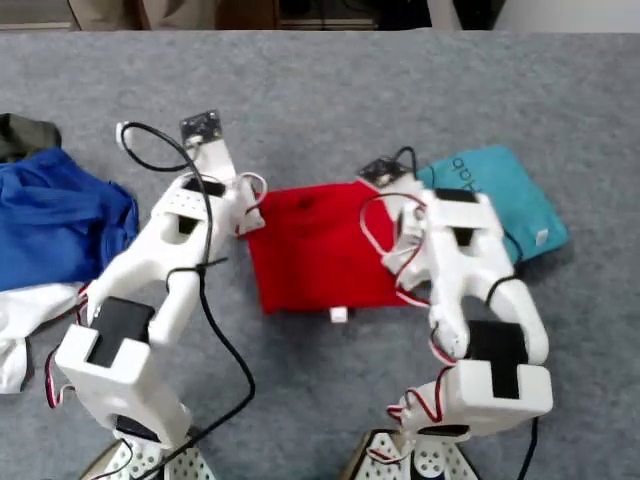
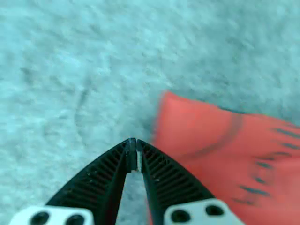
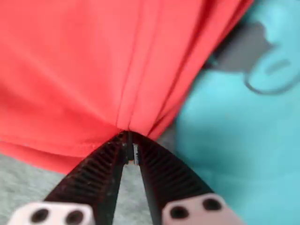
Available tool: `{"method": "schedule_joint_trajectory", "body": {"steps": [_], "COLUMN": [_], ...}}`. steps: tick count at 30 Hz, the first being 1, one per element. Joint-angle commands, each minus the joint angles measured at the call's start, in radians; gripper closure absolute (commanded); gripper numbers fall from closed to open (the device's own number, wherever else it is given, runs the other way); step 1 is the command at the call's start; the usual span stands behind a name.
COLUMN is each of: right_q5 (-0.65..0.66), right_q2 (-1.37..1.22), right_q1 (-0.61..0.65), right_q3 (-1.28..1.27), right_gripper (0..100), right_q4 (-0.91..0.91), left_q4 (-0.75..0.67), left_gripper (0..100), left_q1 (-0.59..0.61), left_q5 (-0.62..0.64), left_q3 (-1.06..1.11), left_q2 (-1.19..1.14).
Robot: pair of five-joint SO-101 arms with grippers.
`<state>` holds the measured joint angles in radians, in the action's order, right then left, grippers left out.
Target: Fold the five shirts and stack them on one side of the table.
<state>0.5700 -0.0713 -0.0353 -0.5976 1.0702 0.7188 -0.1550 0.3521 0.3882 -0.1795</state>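
Observation:
A red shirt (image 1: 315, 250) lies folded into a rough square in the middle of the grey table. My right gripper (image 3: 129, 145) is shut on the red shirt's (image 3: 84, 70) right edge, and pleats of cloth fan out from the tips. Beside that edge lies a folded teal shirt (image 3: 234, 140), seen at the right in the high view (image 1: 505, 195). My left gripper (image 2: 132, 154) is shut just off the red shirt's (image 2: 220, 154) left corner, with bare table under its tips. In the high view it sits at the shirt's upper left edge (image 1: 250, 215).
A crumpled blue shirt (image 1: 50, 225) and a white shirt (image 1: 25, 325) lie heaped at the table's left edge, with a dark green garment (image 1: 25, 135) behind them. Grey table (image 1: 330, 100) stretches open at the back. Arm cables loop over the table near the front.

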Motion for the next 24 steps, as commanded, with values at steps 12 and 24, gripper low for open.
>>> {"method": "schedule_joint_trajectory", "body": {"steps": [12, 24], "right_q5": [-0.012, -0.018], "right_q2": [0.104, 0.093], "right_q1": [0.071, 0.101], "right_q3": [0.294, 0.661], "right_gripper": [99.0, 98.7], "right_q4": [0.358, 0.408], "left_q4": [0.327, 0.525], "left_gripper": [98, 98], "left_q1": [0.008, -0.110], "left_q5": [-0.058, -0.150], "left_q3": [-0.313, -0.358], "left_q2": [0.016, 0.025]}}
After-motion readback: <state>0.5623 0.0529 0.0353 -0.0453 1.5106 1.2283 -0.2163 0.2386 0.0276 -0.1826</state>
